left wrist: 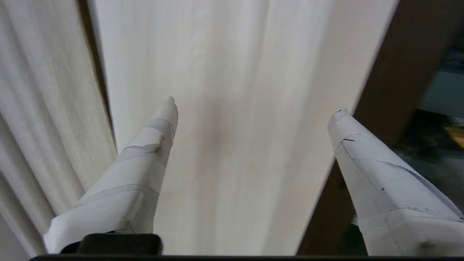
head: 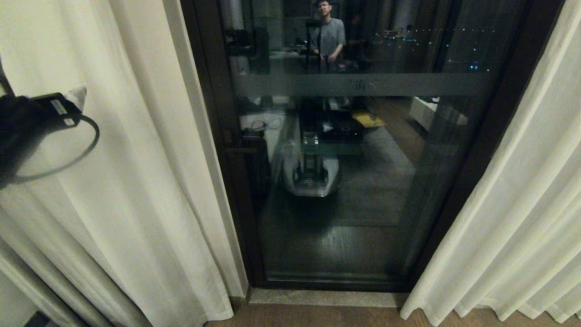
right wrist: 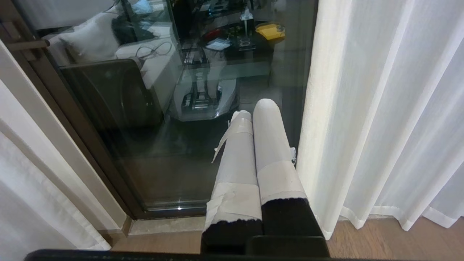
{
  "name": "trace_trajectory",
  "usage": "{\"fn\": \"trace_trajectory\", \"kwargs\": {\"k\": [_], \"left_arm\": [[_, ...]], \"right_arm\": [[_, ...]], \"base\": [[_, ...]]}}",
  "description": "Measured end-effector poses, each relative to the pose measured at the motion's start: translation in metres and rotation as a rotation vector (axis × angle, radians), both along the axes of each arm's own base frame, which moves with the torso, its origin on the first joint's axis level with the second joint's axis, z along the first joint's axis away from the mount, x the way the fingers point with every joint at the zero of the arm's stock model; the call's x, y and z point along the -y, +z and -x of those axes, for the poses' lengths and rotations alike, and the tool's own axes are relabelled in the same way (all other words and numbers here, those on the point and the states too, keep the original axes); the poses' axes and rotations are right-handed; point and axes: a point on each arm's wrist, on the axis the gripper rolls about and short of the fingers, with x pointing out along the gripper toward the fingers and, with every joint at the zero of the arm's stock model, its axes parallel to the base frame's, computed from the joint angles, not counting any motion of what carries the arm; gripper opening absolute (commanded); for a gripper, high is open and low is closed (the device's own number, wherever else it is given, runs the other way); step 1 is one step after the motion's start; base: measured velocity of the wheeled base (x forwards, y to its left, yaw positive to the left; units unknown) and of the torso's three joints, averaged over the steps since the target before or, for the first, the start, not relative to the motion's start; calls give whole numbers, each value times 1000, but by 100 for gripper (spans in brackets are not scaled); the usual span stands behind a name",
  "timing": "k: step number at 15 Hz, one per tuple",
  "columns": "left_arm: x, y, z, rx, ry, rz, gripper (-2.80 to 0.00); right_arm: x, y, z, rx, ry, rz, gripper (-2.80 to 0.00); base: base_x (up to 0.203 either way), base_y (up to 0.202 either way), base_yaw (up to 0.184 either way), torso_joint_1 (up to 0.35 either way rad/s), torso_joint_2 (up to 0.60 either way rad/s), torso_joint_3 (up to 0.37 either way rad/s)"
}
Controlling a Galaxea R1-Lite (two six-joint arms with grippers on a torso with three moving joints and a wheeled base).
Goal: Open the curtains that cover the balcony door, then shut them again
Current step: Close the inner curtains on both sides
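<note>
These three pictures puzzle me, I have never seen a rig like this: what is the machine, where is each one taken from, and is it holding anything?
It is a wheeled robot with two arms, facing a balcony door; you can see the robot mirrored in the dark glass, with a person standing behind it.

The wide picture comes from a camera on its head. The curtains hang pulled aside to the left and right, so the door is uncovered.

The other two come from cameras on the wrists, looking along the taped white fingers. The left pincer is raised in front of the left curtain, fingers spread wide, with no fabric between them. The right pincer points down toward the door's foot, fingers pressed together, empty.

So nothing is held.
</note>
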Motion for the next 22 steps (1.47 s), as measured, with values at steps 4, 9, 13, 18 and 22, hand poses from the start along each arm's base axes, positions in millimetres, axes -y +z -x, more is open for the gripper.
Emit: {"fn": "trace_trajectory", "kwargs": {"k": [4,9,13,18,22], "left_arm": [[-11,-15,-43,26,6,-6,0],[-17,-29,-91,26,-47,-15,0],[-18,-36,-123,47,-87,-23,0],[-22,-47,-160,78,-91,-29,0],[-26,-52,-183,115,-85,-35,0]], "right_arm": [[0,0,0,0,0,0,-280],[0,0,0,0,0,0,-280],[0,0,0,0,0,0,-280],[0,0,0,0,0,-1,-280],[0,0,0,0,0,0,-280]], "base": [[0,0,0,0,0,0],[0,0,0,0,0,0],[0,0,0,0,0,0],[0,0,0,0,0,0],[0,0,0,0,0,0]]}}
